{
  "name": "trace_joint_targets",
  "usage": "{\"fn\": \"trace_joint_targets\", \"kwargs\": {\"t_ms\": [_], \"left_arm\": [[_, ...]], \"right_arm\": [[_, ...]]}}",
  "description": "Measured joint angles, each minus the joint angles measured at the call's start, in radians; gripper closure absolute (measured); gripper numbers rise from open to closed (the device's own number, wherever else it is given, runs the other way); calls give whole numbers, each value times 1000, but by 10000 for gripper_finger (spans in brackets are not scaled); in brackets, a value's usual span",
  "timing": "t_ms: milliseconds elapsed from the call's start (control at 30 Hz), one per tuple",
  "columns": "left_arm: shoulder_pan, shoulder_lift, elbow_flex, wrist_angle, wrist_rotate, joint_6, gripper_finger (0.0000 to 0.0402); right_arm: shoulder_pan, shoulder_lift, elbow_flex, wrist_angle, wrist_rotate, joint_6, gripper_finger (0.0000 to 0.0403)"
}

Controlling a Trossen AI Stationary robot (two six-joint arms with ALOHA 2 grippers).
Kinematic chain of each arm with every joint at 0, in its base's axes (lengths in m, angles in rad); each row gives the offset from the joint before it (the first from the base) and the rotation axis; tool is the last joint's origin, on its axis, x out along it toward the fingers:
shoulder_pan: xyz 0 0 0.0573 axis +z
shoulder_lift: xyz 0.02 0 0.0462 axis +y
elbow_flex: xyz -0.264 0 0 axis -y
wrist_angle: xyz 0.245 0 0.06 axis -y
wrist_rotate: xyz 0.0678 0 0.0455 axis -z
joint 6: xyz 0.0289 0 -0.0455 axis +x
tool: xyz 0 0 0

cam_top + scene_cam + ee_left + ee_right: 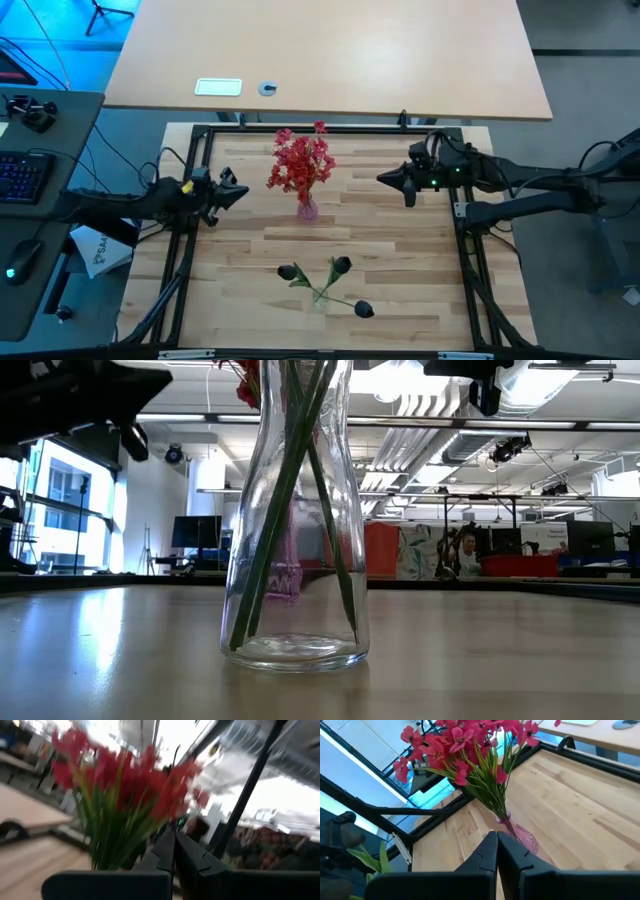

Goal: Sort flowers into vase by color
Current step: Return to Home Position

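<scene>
**Flowers sorted; only parking the arms is left**

The left hand is hovering near the left side of the pale wooden bench, its fingers pressed together on nothing. The right hand is hovering opposite, likewise pressed together and empty. Between them, the bright-red clustered artificial flowers are standing in the small pink glass vase. The dark, near-black blooms are leaning in the clear glass vase nearer the front. Judging by this, the next move is calling only for a retreat clear of the stems. A white rectangular tag is lying beyond the frame, its writing too small to read.
</scene>
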Motion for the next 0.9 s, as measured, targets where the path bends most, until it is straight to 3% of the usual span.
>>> {"fn": "trace_joint_targets", "kwargs": {"t_ms": [267, 500, 633, 800, 900], "left_arm": [[-24, -10, 1, -370, -10, 73, 401], [-24, -27, 1, -495, -19, 132, 401], [-23, -26, 1, -684, -60, 171, 401], [-23, -26, 4, -669, 62, 147, 401], [-23, -65, 5, -693, 60, 126, 401]], "right_arm": [[0, -2, 0, -67, -10, 96, 403], [1, -2, 0, -98, -11, 77, 403], [1, -2, 0, -96, -11, 50, 403], [1, -2, 0, -97, -11, 44, 403], [1, -2, 0, -96, -11, 51, 403]]}}
